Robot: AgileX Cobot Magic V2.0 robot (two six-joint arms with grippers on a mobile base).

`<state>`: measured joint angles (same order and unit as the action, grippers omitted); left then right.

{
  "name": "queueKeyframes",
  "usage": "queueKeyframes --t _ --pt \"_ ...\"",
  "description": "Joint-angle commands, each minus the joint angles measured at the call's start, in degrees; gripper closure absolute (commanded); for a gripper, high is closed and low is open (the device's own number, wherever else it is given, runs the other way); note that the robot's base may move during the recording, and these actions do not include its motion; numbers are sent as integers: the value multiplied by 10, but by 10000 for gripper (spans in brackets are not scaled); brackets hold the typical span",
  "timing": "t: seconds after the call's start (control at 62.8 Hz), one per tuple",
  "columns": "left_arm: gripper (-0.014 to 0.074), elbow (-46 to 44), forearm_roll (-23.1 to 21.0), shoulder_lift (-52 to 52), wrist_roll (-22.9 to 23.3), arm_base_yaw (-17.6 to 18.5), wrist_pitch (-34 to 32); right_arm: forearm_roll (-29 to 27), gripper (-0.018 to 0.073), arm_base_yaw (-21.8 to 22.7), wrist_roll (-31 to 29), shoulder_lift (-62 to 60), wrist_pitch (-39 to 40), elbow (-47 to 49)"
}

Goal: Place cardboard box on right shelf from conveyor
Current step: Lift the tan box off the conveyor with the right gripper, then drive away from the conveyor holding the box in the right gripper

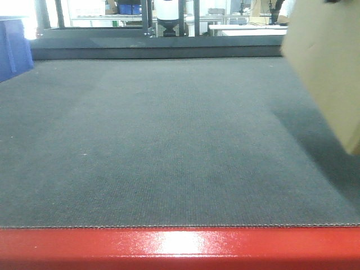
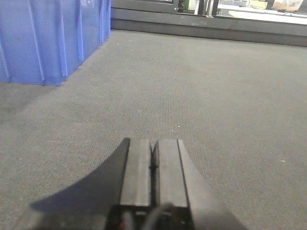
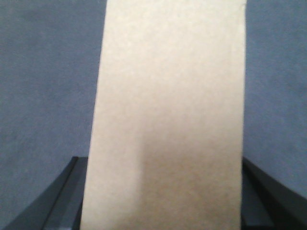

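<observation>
Dark grey conveyor (image 1: 169, 146) belt below; cardboard box (image 1: 329, 62) hangs tilted over its right side, pinched between right gripper (image 3: 163, 196) jaws; left gripper (image 2: 153, 165) closed on nothing; risk: 1-arm grip, box may swing or slip en route; right shelf not in view.

Blue plastic bin (image 1: 12, 48) sits at the far left; beyond it, white worktops (image 1: 242, 28) far right, blue crates (image 1: 128, 8) behind.

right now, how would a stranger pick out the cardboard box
Start at the wide dark grey textured conveyor belt with the glossy red metal edge. Over its right side hangs a plain tan-brown rectangular cardboard box, tilted. Unlike the blue plastic bin at far left, it is tan and unprinted.
</observation>
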<state>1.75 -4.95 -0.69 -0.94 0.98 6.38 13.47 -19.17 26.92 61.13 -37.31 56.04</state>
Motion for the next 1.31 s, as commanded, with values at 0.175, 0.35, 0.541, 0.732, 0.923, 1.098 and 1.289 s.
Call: queueKeyframes --t 0.175,0.35,0.541,0.732,0.923,1.098,1.289 --pt "715 -2 -3 -7 3 3 -48 19 323 4 -6 -145 40 -41" --pt "715 -2 -3 -7 3 3 -48 19 323 4 -13 -212 32 -43" --pt "715 -2 -3 -7 3 3 -48 19 323 4 -16 -260 33 -43" --pt "715 -2 -3 -7 3 3 -48 19 323 4 -16 -267 32 -43" --pt "715 -2 -3 -7 3 3 -48 19 323 4 -16 -267 32 -43" --pt "715 -2 -3 -7 3 3 -48 19 323 4 -16 -267 32 -43" --pt "715 -2 -3 -7 3 3 -48 19 323 4 -16 -267 32 -43"
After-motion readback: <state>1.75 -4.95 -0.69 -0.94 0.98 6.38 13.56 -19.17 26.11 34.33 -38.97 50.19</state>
